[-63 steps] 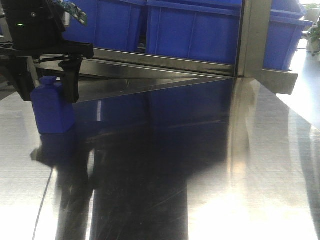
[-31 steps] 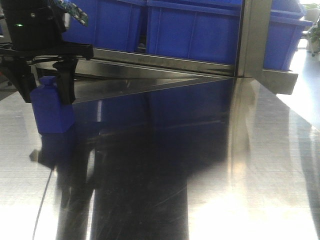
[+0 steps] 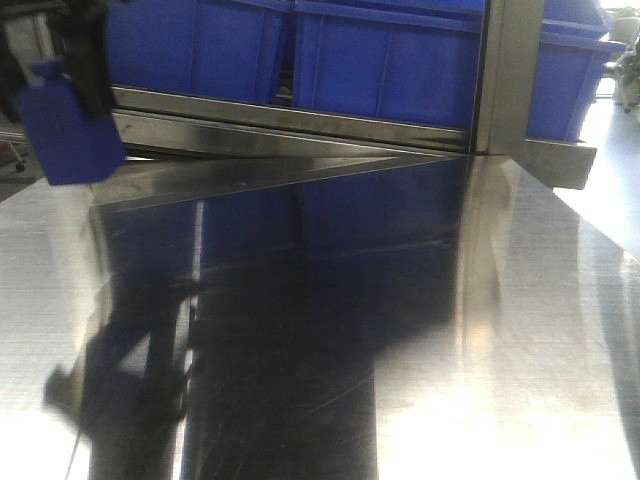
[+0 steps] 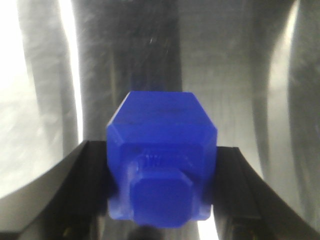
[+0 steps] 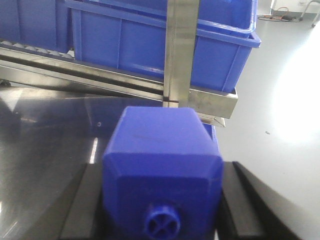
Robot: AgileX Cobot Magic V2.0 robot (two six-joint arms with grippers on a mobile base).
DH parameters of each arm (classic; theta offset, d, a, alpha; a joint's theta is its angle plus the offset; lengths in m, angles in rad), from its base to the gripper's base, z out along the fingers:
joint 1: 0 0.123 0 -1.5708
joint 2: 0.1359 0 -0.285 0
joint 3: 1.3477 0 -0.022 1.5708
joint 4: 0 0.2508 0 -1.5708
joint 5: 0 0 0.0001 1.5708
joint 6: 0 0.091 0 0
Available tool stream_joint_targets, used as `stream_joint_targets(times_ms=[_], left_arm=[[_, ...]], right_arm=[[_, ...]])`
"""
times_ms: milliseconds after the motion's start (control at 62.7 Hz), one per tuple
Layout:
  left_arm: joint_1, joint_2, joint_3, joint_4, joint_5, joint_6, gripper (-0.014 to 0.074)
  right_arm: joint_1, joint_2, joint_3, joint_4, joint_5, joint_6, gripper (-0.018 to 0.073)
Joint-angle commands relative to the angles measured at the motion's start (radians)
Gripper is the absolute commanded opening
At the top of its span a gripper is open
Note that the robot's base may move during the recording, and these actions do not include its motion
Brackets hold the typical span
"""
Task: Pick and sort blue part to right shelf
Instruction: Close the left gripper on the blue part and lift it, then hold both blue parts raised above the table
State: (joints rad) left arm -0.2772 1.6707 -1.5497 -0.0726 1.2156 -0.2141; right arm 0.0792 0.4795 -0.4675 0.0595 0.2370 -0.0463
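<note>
Your left gripper (image 4: 161,200) is clamped on the blue part (image 3: 68,135). The part stood on the table (image 3: 500,350) half a second ago and now hangs level with the right shelf (image 3: 330,125) rail, at its left end. Pick judged complete; the carry remains. Your right gripper (image 5: 162,200) clasps a second blue block (image 5: 160,155).

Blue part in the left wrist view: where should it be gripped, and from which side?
Grip the blue part on its two flat side faces just under the stub, coming from above. Those faces are parallel; the bevelled shoulders and narrow stub would likely slip. The left gripper holds it so.
</note>
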Motion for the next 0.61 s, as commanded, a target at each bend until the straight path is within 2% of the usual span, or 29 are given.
stream_joint_targets(times_ms=[0,112,239,590], left_arm=[[0.026,-0.124,0.041,-0.051,-0.048,0.042,0.0228],[0.056,-0.231,0.141,-0.089,-0.125,0.080,0.0228],[0.091,-0.354,0.258,-0.091,-0.215,0.132,0.0228],[0.169,-0.634,0.546,-0.093,-0.514,0.161,0.0228]], right_arm=[[-0.008,0.000,-0.032,0.003,-0.092,-0.009,0.0330],[-0.008,0.000,-0.032,0.003,-0.092,-0.009,0.0330],[-0.008,0.000,-0.032,0.003,-0.092,-0.009,0.0330],[-0.008,0.000,-0.032,0.003,-0.092,-0.009,0.0330]])
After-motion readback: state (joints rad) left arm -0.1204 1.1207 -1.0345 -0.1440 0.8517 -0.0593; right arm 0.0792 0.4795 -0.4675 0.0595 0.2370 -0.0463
